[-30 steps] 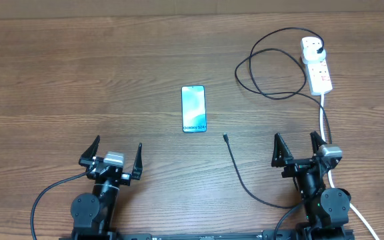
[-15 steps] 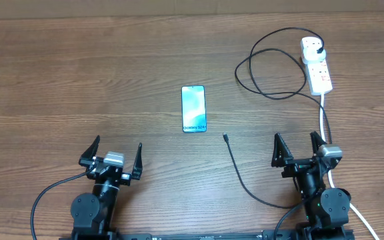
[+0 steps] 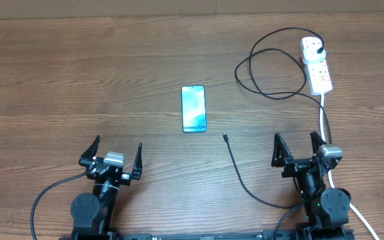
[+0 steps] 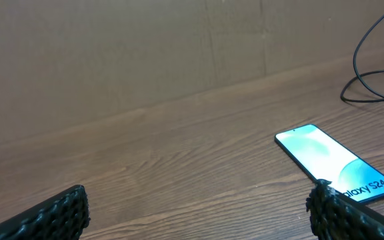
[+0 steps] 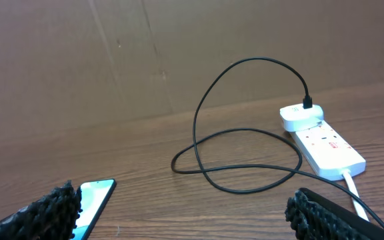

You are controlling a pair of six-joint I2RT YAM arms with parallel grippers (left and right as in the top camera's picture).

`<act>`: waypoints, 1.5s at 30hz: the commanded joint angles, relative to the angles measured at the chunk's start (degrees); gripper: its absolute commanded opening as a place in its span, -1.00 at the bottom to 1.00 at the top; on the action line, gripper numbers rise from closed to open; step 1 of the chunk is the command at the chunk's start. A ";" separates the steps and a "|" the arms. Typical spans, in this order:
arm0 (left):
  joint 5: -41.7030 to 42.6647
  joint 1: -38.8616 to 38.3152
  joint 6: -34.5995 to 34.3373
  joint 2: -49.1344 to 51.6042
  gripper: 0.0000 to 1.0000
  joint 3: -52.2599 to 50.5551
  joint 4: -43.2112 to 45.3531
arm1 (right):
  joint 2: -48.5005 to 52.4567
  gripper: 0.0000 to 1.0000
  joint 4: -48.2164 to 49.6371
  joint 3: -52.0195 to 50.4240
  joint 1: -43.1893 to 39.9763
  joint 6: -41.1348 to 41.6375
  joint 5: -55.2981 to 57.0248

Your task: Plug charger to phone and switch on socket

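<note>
The phone (image 3: 193, 109) lies flat mid-table, its teal screen up; it also shows in the left wrist view (image 4: 335, 163) and at the lower left of the right wrist view (image 5: 95, 200). The charger (image 3: 242, 175) is a thin black cable; its connector tip (image 3: 225, 138) rests just right of the phone. The cable loops (image 5: 235, 157) up to a plug seated in the white socket (image 3: 317, 65) at the back right (image 5: 322, 140). My left gripper (image 3: 112, 155) stands open near the front left, nothing between its fingers. Open too is my right gripper (image 3: 300, 150), at the front right.
A thick white cord (image 3: 324, 117) runs from the socket toward the front, past the right arm. A brown cardboard wall (image 4: 179, 47) stands behind the table's far edge.
</note>
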 commanded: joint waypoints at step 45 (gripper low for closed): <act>36.44 0.20 -17.84 -0.61 0.99 0.24 51.01 | -0.63 1.00 0.37 -0.61 0.37 -0.07 -0.24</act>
